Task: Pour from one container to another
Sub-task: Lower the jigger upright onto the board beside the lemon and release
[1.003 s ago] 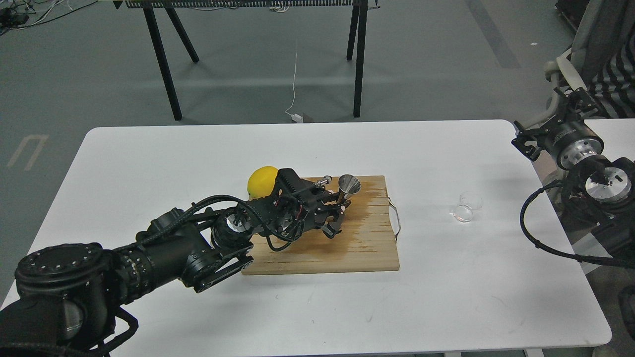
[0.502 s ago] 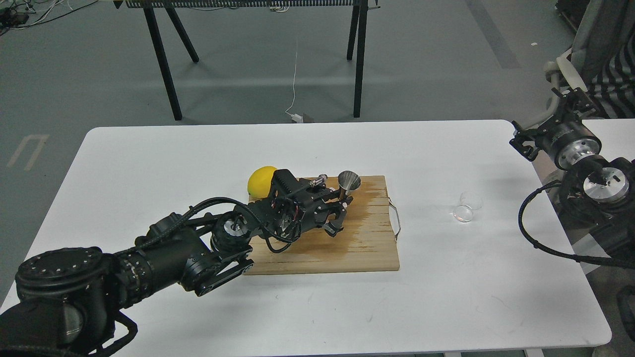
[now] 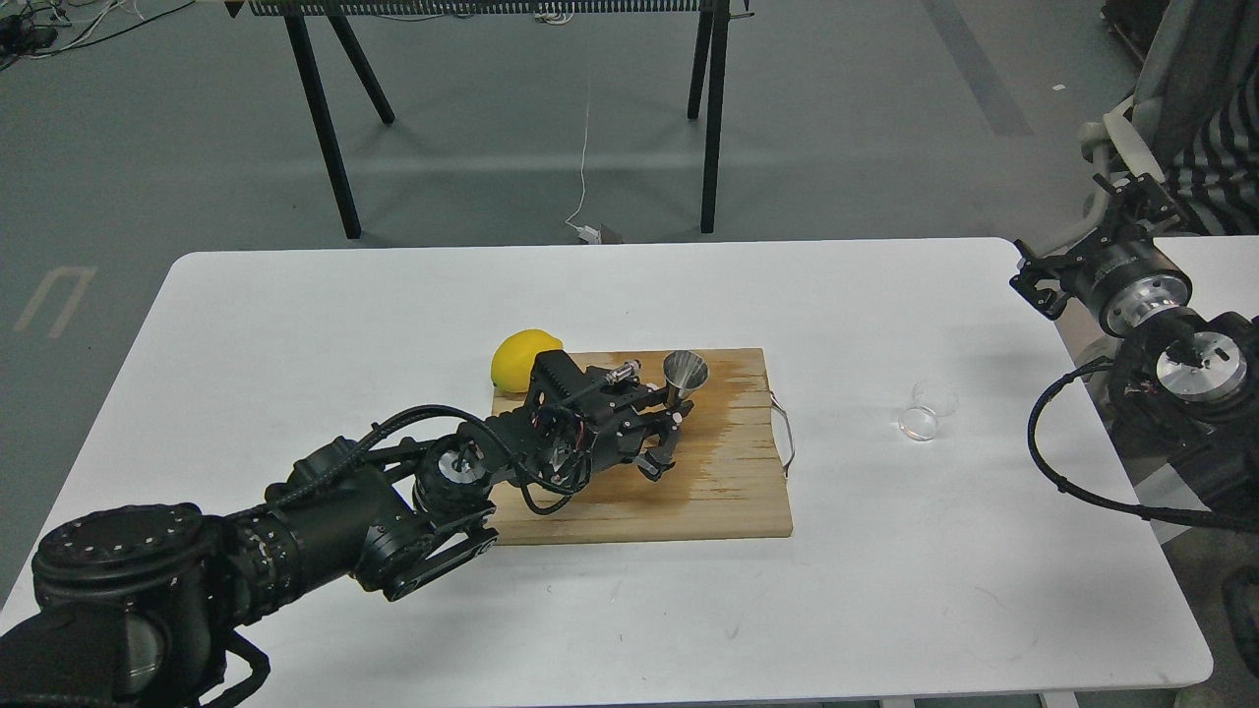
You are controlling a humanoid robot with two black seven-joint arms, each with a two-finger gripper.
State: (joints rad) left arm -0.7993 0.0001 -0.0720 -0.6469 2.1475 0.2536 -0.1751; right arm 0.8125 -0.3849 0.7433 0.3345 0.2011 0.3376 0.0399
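1. Clear, colourless glass, short and round: the small cup (image 3: 925, 410) stands on the right part of the white table (image 3: 295, 324), rim up, well apart from both arms and from the board.
2. The shiny steel hourglass-shaped jigger (image 3: 684, 379) is upright over the far middle of the wooden cutting board (image 3: 728, 482), wide mouth up.
3. The left gripper (image 3: 667, 425) is at the jigger; its fingers lie around the lower cone, but whether they are clamped on it or only beside it cannot be told, as dark parts overlap there.
4. The board has a thin wire handle (image 3: 785, 438) on its right end, and a darker stain across its middle.
5. A yellow lemon (image 3: 519, 358) sits at the board's far left corner, partly hidden behind the left arm's wrist.
6. The right gripper (image 3: 1048, 278) hangs over the table's far right edge, seen dark and from the side; its fingers are spread open.
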